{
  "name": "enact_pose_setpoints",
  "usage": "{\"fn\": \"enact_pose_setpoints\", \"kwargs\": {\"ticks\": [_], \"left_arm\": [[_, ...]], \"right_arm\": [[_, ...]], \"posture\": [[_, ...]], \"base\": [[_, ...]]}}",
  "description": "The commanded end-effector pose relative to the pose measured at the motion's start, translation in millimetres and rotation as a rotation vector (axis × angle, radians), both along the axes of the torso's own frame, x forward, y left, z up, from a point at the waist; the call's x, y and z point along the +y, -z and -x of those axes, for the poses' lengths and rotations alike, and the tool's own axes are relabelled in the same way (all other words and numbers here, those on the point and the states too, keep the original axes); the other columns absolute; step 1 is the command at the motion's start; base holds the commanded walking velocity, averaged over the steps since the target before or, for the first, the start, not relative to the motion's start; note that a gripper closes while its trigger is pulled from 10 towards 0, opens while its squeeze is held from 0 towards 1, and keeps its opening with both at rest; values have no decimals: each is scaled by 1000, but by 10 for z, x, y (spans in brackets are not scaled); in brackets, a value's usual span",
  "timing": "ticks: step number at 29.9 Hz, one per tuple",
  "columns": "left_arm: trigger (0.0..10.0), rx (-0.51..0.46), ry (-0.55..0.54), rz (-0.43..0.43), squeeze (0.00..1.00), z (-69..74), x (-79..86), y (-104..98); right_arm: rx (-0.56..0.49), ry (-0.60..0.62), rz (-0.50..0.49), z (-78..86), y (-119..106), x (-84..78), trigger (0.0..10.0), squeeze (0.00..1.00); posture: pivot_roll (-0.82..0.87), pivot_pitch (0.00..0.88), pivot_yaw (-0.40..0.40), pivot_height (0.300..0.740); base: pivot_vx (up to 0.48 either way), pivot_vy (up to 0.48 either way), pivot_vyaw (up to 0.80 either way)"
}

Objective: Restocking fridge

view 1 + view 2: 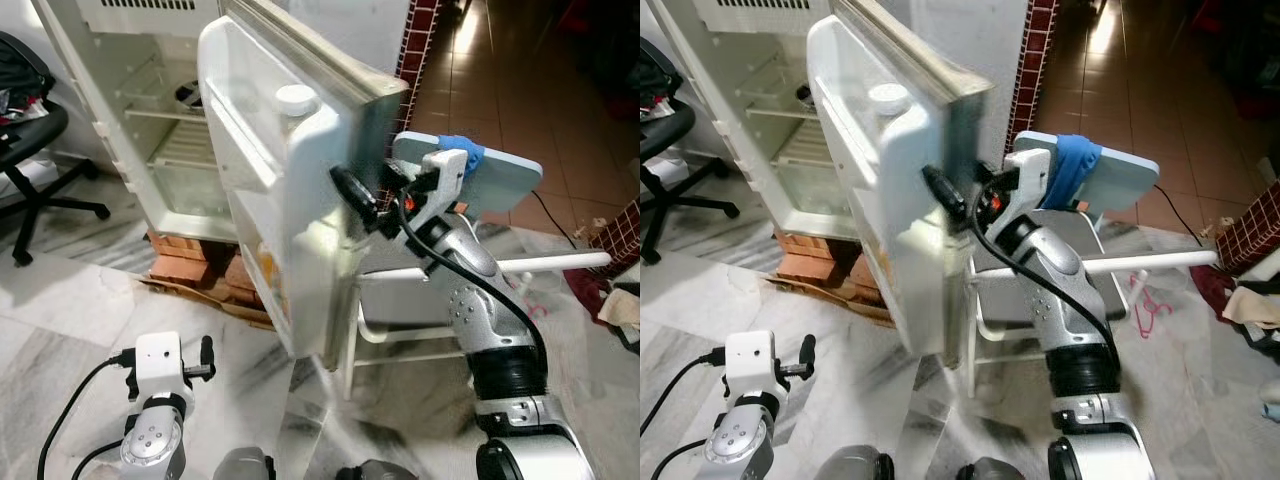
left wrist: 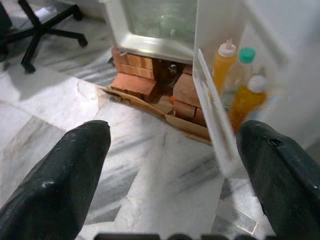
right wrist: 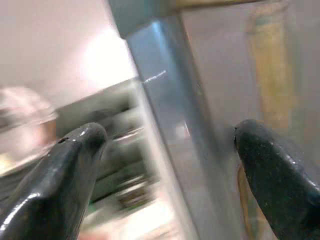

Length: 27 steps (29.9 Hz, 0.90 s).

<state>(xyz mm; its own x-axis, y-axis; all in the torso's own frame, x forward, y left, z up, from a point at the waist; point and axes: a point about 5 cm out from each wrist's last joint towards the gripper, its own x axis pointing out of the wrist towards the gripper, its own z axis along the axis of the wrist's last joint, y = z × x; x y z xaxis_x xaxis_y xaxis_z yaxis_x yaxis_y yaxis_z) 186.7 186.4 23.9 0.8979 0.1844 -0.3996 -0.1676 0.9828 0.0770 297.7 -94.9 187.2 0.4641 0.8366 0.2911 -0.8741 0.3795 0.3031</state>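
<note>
The right pincer (image 1: 352,195) is at the outer edge of the open fridge door (image 1: 290,190), its fingers spread wide either side of that edge and clamped on nothing; the left pincer (image 2: 170,165) hangs low over the marble floor (image 1: 80,310), likewise spread wide and empty. The fridge (image 1: 150,110) stands open on bricks (image 1: 185,262), with bottles (image 2: 235,85) racked in the door's lower shelf. Judged step: swinging the door; push flat and steadily near the edge so the bottles do not topple.
</note>
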Motion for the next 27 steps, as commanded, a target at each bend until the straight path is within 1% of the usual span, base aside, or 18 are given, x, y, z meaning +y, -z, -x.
{"fn": "enact_pose_setpoints", "kwargs": {"ticks": [1, 2, 4, 6, 7, 8, 10, 11, 12, 13, 14, 15, 16, 18, 19, 21, 24, 27], "left_arm": [[10000, 15, -27, 0, 0, 58, 52, 2], [10000, 17, -43, 1, 0, 90, 78, -1], [10000, 19, -64, 0, 0, 127, 111, -5], [10000, 19, -64, 0, 0, 127, 111, -5], [10000, 14, -75, -3, 0, 141, 125, -16], [10000, 12, -76, -2, 0, 144, 130, -20], [10000, 12, -76, -2, 0, 144, 130, -20], [10000, 11, -75, -2, 0, 143, 133, -22], [10000, 11, -75, -2, 0, 143, 133, -22], [10000, 8, -68, -5, 0, 136, 133, -25], [10000, -33, -52, -38, 0, 83, 138, -83], [10000, -50, -44, -54, 0, 60, 139, -110], [10000, -50, -44, -54, 0, 60, 139, -110], [10000, -88, -28, -88, 0, 4, 132, -162], [10000, -126, -12, -97, 0, -70, 94, -220], [10000, -161, -3, -117, 0, -121, 71, -272], [10000, -170, -2, -117, 0, -141, 61, -284], [10000, -198, 33, -141, 0, -208, 20, -330]], "right_arm": [[25, -115, 5, 87, 65, -35, 10000, 0], [60, -105, 59, 79, 210, -131, 10000, 0], [94, -54, 146, 43, 412, -220, 10000, 0], [94, -54, 146, 43, 412, -220, 10000, 0], [114, 32, 229, -11, 585, -246, 10000, 0], [122, 68, 261, -24, 661, -247, 10000, 0], [122, 68, 261, -24, 661, -247, 10000, 0], [127, 81, 289, -12, 706, -249, 10000, 0], [127, 81, 289, -12, 706, -249, 10000, 0], [120, 104, 326, 5, 757, -248, 10000, 0], [81, 207, 410, 46, 834, -255, 10000, 0], [54, 252, 435, 55, 846, -255, 10000, 0], [54, 252, 435, 55, 846, -255, 10000, 0], [45, 358, 424, 46, 848, -264, 10000, 0], [70, 488, 378, 21, 830, -300, 10000, 0], [50, 575, 365, 10, 820, -325, 10000, 0], [45, 620, 359, 3, 822, -338, 10000, 0], [38, 715, 328, -30, 792, -373, 10000, 0]], "posture": [[181, 33, -40, 740], [188, 33, -46, 740], [194, 35, -47, 740], [194, 35, -47, 740], [192, 35, -45, 740], [188, 33, -39, 740], [188, 33, -39, 740], [187, 32, -37, 740], [187, 32, -37, 740], [182, 30, -31, 740], [175, 28, -22, 740], [175, 28, -22, 740], [175, 28, -22, 740], [171, 25, -20, 740], [166, 23, -18, 740], [159, 19, -16, 740], [155, 15, -15, 740], [155, 9, -16, 740]], "base": [[0, 0, 0], [0, 0, 0], [0, 0, 0], [0, 0, 0], [0, 0, 0], [0, 0, 0], [0, 0, 0], [0, 0, 0], [0, 0, 0], [0, 0, 0], [0, 0, 0], [0, 0, 0], [0, 0, 0], [0, 0, 0], [0, 0, 0], [0, 0, 0], [0, 0, 0], [0, 0, 0]]}}
